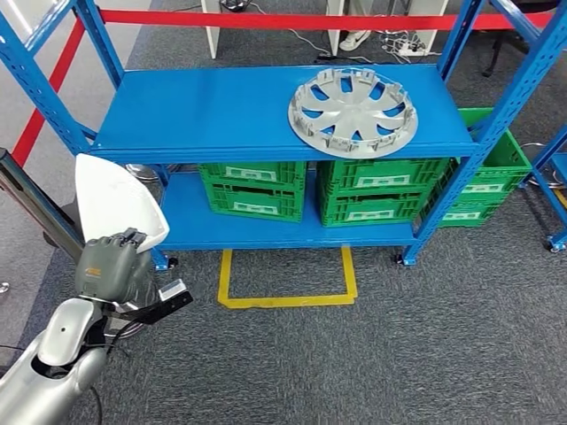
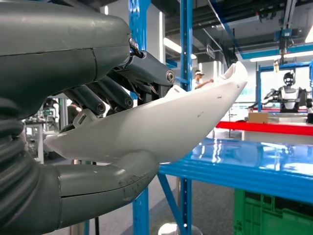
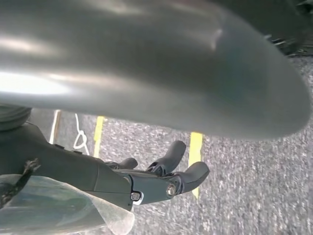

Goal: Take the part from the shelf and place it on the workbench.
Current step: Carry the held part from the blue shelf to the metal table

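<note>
The left hand (image 1: 113, 266) holds a white curved panel part (image 1: 117, 199) low at the left of the head view, off the front left corner of the blue shelf rack (image 1: 200, 115). In the left wrist view the dark fingers (image 2: 110, 95) lie along one face of the white part (image 2: 158, 127) and the thick grey thumb (image 2: 110, 181) presses the opposite face, so the part is pinched between them, with its far tip pointing past a blue upright. The silver left arm (image 1: 47, 363) comes in from the lower left corner.

On the rack's top shelf, toward its right end, a silver wheel cover (image 1: 353, 111) lies flat, apart from the held part. Two stacks of two green crates (image 1: 254, 188) sit side by side on the lower shelf, and another green crate (image 1: 492, 177) sits on the floor behind the rack's right post. A yellow tape outline (image 1: 287, 283) marks the grey carpet just in front of the rack. A red barrier tape (image 1: 281, 18) runs across behind the shelf.

In the right wrist view the right hand (image 3: 147, 178) hangs over the carpet; its fingers (image 3: 173, 154) are slightly apart, gently curved, and hold nothing.
</note>
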{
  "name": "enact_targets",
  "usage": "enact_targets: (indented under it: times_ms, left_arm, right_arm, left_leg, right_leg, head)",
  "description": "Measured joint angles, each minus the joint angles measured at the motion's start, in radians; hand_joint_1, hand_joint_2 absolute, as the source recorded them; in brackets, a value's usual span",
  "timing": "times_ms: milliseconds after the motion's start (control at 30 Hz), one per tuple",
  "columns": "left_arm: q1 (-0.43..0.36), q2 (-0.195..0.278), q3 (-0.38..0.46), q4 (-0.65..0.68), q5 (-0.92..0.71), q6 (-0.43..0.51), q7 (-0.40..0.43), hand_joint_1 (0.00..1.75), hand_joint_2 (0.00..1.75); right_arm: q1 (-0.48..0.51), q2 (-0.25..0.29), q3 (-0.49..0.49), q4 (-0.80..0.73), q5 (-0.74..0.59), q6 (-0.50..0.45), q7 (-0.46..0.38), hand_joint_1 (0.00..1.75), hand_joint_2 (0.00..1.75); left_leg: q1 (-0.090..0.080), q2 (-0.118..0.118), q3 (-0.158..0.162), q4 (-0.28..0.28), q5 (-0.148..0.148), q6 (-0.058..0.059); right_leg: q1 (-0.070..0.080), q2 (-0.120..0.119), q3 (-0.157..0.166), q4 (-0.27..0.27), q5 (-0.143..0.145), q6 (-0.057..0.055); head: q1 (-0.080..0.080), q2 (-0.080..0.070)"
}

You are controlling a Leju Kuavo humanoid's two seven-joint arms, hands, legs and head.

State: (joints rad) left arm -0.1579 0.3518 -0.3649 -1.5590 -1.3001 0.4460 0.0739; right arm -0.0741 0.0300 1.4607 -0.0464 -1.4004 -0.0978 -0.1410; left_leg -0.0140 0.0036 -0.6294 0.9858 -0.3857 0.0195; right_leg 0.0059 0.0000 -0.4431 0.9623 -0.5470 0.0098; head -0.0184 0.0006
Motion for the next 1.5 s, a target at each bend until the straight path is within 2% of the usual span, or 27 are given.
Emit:
enact_targets:
  times_ms: [67,100,167,233,267,300,333,400,467,567,633,733,767,800,833,900,967,1000,1067,1133,1167,1233,1267,1300,1367,1400,1500]
  left_arm:
    - [0.001,0.0,0.002,0.0,0.002,-0.003,0.002,1.75,1.75]
    - [0.002,0.001,0.003,0.0,0.002,-0.005,0.003,1.75,1.75]
    - [0.004,0.002,0.005,0.0,0.004,-0.007,0.005,1.75,1.75]
    - [0.007,0.002,0.007,0.0,0.007,-0.01,0.008,1.75,1.75]
    - [0.009,0.002,0.008,0.0,0.008,-0.01,0.009,1.75,1.75]
    - [0.012,0.002,0.008,0.0,0.009,-0.011,0.01,1.75,1.75]
    - [0.013,0.002,0.008,0.0,0.009,-0.011,0.011,1.75,1.75]
    - [0.013,0.002,0.011,0.0,0.01,-0.012,0.012,1.75,1.75]
    - [0.013,0.002,0.016,0.0,0.012,-0.013,0.014,1.75,1.75]
    - [0.015,0.001,0.021,-0.001,0.016,-0.019,0.019,1.75,1.75]
    - [0.015,-0.001,0.025,-0.001,0.017,-0.021,0.022,1.75,1.75]
    - [0.017,-0.004,0.029,-0.001,0.017,-0.024,0.024,1.75,1.75]
    - [0.018,-0.005,0.031,-0.001,0.017,-0.026,0.024,1.75,1.75]
    - [0.02,-0.006,0.032,-0.001,0.017,-0.027,0.025,1.75,1.75]
    - [0.02,-0.007,0.033,-0.001,0.018,-0.028,0.026,1.75,1.75]
    - [0.021,-0.007,0.036,-0.001,0.019,-0.03,0.027,1.75,1.75]
    - [0.021,-0.008,0.041,-0.001,0.019,-0.032,0.027,1.75,1.75]
    - [0.02,-0.008,0.043,-0.001,0.019,-0.033,0.027,1.75,1.75]
    - [0.02,-0.009,0.045,-0.002,0.02,-0.036,0.027,1.75,1.75]
    - [0.024,-0.01,0.046,-0.002,0.02,-0.039,0.027,1.75,1.75]
    - [0.025,-0.01,0.047,-0.002,0.02,-0.041,0.028,1.75,1.75]
    - [0.027,-0.01,0.049,-0.002,0.02,-0.042,0.029,1.75,1.75]
    - [0.027,-0.011,0.05,-0.002,0.02,-0.043,0.03,1.75,1.75]
    - [0.028,-0.011,0.05,-0.002,0.02,-0.043,0.031,1.75,1.75]
    - [0.03,-0.012,0.05,-0.002,0.02,-0.044,0.031,1.75,1.75]
    - [0.03,-0.013,0.051,-0.002,0.02,-0.045,0.031,1.75,1.75]
    - [0.028,-0.013,0.056,-0.006,0.02,-0.045,0.031,1.75,1.75]
  right_arm:
    - [0.001,0.006,0.0,0.005,-0.001,0.0,0.0,0.0,0.0]
    - [0.002,0.009,0.0,0.008,-0.001,-0.001,0.0,0.0,0.0]
    - [0.004,0.014,0.0,0.013,-0.002,-0.003,0.001,0.0,0.0]
    - [0.004,0.015,0.0,0.017,-0.003,-0.004,0.001,0.0,0.0]
    - [0.004,0.015,0.0,0.018,-0.004,-0.005,0.001,0.0,0.0]
    - [0.005,0.015,0.0,0.019,-0.005,-0.006,0.001,0.0,0.0]
    - [0.005,0.016,0.0,0.019,-0.005,-0.006,0.001,0.0,0.0]
    - [0.005,0.018,0.0,0.02,-0.006,-0.008,0.001,0.0,0.0]
    - [0.004,0.021,0.0,0.021,-0.008,-0.009,0.001,0.0,0.0]
    - [0.006,0.024,0.0,0.023,-0.01,-0.01,0.003,0.0,0.0]
    - [0.007,0.025,0.0,0.025,-0.012,-0.01,0.004,0.0,0.0]
    - [0.007,0.025,0.0,0.027,-0.015,-0.011,0.005,0.0,0.0]
    - [0.007,0.025,0.0,0.027,-0.015,-0.011,0.005,0.0,0.0]
    - [0.006,0.025,0.0,0.027,-0.016,-0.011,0.005,0.0,0.0]
    - [0.006,0.026,0.0,0.027,-0.016,-0.012,0.005,0.0,0.0]
    - [0.004,0.026,0.0,0.028,-0.016,-0.013,0.006,0.0,0.0]
    - [0.001,0.026,0.0,0.028,-0.017,-0.014,0.006,0.0,0.0]
    - [0.0,0.026,0.0,0.028,-0.017,-0.014,0.006,0.0,0.0]
    - [0.0,0.027,0.0,0.028,-0.018,-0.015,0.007,0.0,0.0]
    - [0.001,0.028,0.0,0.028,-0.019,-0.016,0.007,0.0,0.0]
    - [0.001,0.029,0.0,0.028,-0.019,-0.017,0.007,0.0,0.0]
    - [0.002,0.029,0.0,0.029,-0.02,-0.017,0.008,0.0,0.0]
    - [0.002,0.029,0.0,0.029,-0.02,-0.018,0.008,0.0,0.0]
    - [0.002,0.029,0.0,0.029,-0.021,-0.018,0.008,0.0,0.0]
    - [0.002,0.029,0.0,0.029,-0.021,-0.018,0.008,0.0,0.0]
    - [0.001,0.03,0.0,0.029,-0.021,-0.018,0.007,0.0,0.0]
    - [0.001,0.034,0.0,0.029,-0.021,-0.018,0.007,0.0,0.0]
  left_leg:
    - [0.003,0.0,-0.008,-0.002,0.013,-0.009]
    - [0.004,-0.002,-0.015,0.008,-0.004,-0.015]
    - [0.008,-0.004,-0.04,0.086,-0.086,-0.026]
    - [0.014,-0.004,-0.07,0.221,-0.172,-0.035]
    - [0.017,-0.004,-0.074,0.271,-0.187,-0.039]
    - [0.019,-0.004,-0.064,0.29,-0.18,-0.042]
    - [0.021,-0.003,-0.037,0.27,-0.157,-0.043]
    - [0.023,-0.004,0.052,0.15,-0.119,-0.042]
    - [0.02,-0.004,0.119,0.039,-0.124,-0.033]
    - [0.016,-0.004,0.125,0.003,-0.122,-0.014]
    - [0.019,0.0,0.111,-0.004,-0.102,0.002]
    - [0.02,0.004,0.076,-0.005,-0.072,0.013]
    - [0.02,0.004,0.063,-0.004,-0.062,0.012]
    - [0.02,0.004,0.049,-0.002,-0.052,0.011]
    - [0.02,0.004,0.036,0.0,-0.043,0.009]
    - [0.02,0.003,0.013,0.004,-0.026,0.002]
    - [0.018,0.002,0.0,0.006,-0.008,-0.007]
    - [0.017,0.002,-0.003,0.005,0.002,-0.012]
    - [0.019,0.001,-0.009,0.0,0.019,-0.024]
    - [0.022,-0.001,-0.022,0.02,-0.02,-0.036]
    - [0.023,-0.002,-0.033,0.059,-0.07,-0.041]
    - [0.024,-0.002,-0.059,0.188,-0.179,-0.048]
    - [0.024,-0.002,-0.065,0.253,-0.207,-0.05]
    - [0.024,-0.002,-0.061,0.294,-0.208,-0.05]
    - [0.024,-0.002,-0.015,0.285,-0.159,-0.047]
    - [0.023,-0.002,0.034,0.228,-0.137,-0.043]
    - [0.017,-0.002,0.179,0.019,-0.156,-0.027]
  right_leg:
    - [0.0,-0.002,-0.01,-0.015,0.012,-0.004]
    - [-0.002,-0.004,-0.018,-0.017,0.024,-0.011]
    - [-0.006,-0.008,-0.038,-0.016,0.045,-0.023]
    - [-0.005,-0.009,-0.07,-0.006,0.062,-0.028]
    - [-0.005,-0.01,-0.087,0.0,0.07,-0.028]
    - [-0.005,-0.01,-0.104,0.008,0.077,-0.027]
    - [-0.006,-0.011,-0.121,0.016,0.083,-0.025]
    - [-0.006,-0.011,-0.149,0.032,0.092,-0.018]
    - [-0.006,-0.011,-0.167,0.043,0.103,-0.006]
    - [-0.008,-0.011,-0.179,0.043,0.121,0.015]
    - [-0.009,-0.007,-0.197,0.072,0.081,0.027]
    - [-0.012,-0.003,-0.248,0.248,-0.051,0.04]
    - [-0.013,-0.003,-0.257,0.303,-0.07,0.043]
    - [-0.014,-0.003,-0.251,0.329,-0.066,0.044]
    - [-0.015,-0.003,-0.227,0.318,-0.042,0.045]
    - [-0.017,-0.002,-0.132,0.197,0.008,0.043]
    - [-0.017,0.002,-0.035,0.055,0.01,0.037]
    - [-0.015,0.004,-0.014,0.017,0.003,0.033]
    - [-0.013,0.004,-0.023,0.003,0.01,0.016]
    - [-0.014,-0.001,-0.042,0.001,0.031,-0.008]
    - [-0.015,-0.003,-0.053,0.0,0.044,-0.018]
    - [-0.011,-0.005,-0.08,0.003,0.07,-0.026]
    - [-0.01,-0.005,-0.098,0.006,0.082,-0.027]
    - [-0.008,-0.006,-0.116,0.011,0.093,-0.027]
    - [-0.006,-0.007,-0.152,0.022,0.112,-0.026]
    - [-0.006,-0.007,-0.169,0.03,0.121,-0.025]
    - [-0.003,-0.005,-0.2,0.043,0.15,-0.014]
  head:
    - [0.001,0.0]
    - [0.0,0.0]
    - [-0.002,0.0]
    - [-0.003,0.0]
    - [-0.003,0.0]
    - [-0.003,0.0]
    - [-0.003,0.0]
    - [-0.003,0.0]
    - [-0.003,0.0]
    - [-0.002,0.0]
    - [0.0,0.0]
    - [0.005,0.0]
    - [0.005,0.0]
    - [0.005,0.0]
    - [0.005,0.0]
    - [0.005,0.0]
    - [0.004,0.0]
    - [0.004,0.0]
    - [0.003,0.0]
    - [0.001,0.0]
    - [-0.001,0.0]
    - [-0.004,0.0]
    - [-0.005,0.0]
    - [-0.004,0.0]
    - [-0.004,0.0]
    - [-0.004,0.0]
    - [-0.004,0.0]
